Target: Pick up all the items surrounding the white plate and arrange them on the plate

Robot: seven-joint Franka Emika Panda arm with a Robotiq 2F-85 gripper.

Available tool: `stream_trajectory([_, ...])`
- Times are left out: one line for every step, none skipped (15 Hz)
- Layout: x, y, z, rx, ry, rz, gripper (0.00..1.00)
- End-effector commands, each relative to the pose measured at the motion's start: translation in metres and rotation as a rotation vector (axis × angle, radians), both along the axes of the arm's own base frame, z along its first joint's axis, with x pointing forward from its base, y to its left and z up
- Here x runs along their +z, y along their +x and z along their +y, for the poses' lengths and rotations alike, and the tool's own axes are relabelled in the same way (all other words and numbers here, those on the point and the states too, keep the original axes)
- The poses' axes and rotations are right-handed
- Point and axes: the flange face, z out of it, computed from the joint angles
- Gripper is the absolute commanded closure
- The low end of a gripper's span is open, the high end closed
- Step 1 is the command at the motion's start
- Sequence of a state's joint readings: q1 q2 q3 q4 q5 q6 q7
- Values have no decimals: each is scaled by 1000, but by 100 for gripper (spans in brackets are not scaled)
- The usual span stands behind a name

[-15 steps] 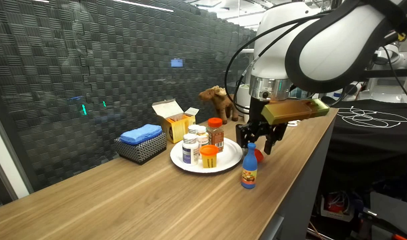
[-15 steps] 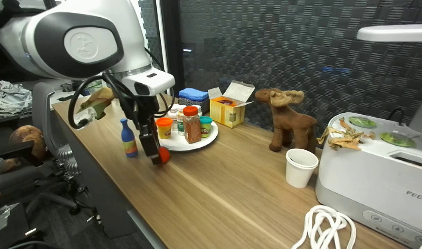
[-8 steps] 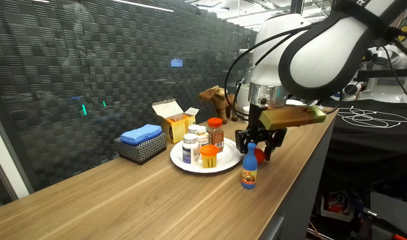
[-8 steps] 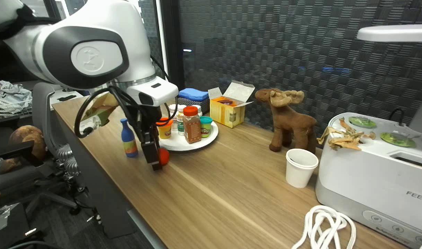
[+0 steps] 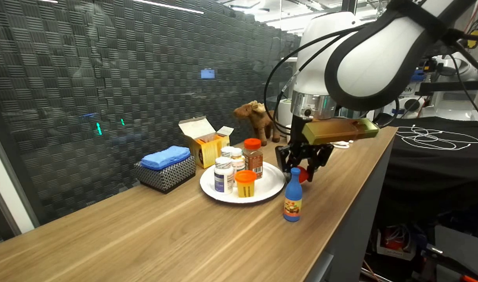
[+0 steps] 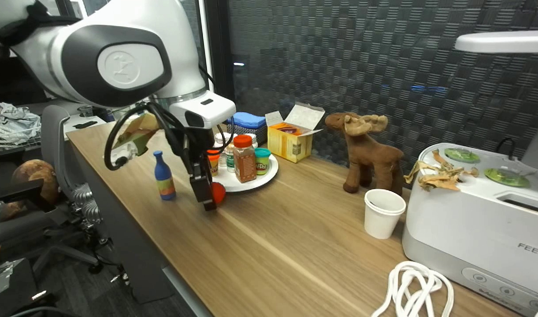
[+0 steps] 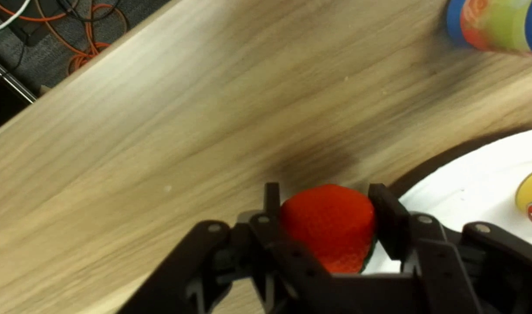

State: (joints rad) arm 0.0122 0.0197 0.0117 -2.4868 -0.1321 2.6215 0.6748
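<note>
Grasps a red rounded item (image 7: 331, 226) in the tool (image 7: 326, 199), low and right of centre in the wrist view, close by the white plate (image 7: 475, 187) at lower right. Has white-capped bottles (image 5: 224, 180), a red-lidded jar (image 5: 253, 161) and an orange-lidded tub (image 5: 245, 190) standing on that plate, mid-frame in an exterior view. Has a blue bottle (image 5: 293, 196) upright on the surface (image 5: 164, 243), right of centre there, and a teal-lidded tub (image 6: 262, 165) on the plate in an exterior view
</note>
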Motion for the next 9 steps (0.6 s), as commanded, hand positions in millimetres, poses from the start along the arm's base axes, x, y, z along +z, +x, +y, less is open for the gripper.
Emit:
stream_trajectory([44,3,5,2,-39,-71,72])
stream_trajectory([55,7,11,16,-44,-92,72])
stream_trajectory([64,12,18,36,-47,-113,72])
stream_trajectory([71,17,24,57,-44,-130,72])
stream_trajectory([74,24,33,76,-32,-141,72])
stream_trajectory([76,30,42,96,-23,-144,72])
stream_trajectory([76,35,50,113,-16,-147,72])
stream_trajectory([74,39,58,130,-8,-145,72])
stream_trajectory([69,43,66,145,-1,-136,72])
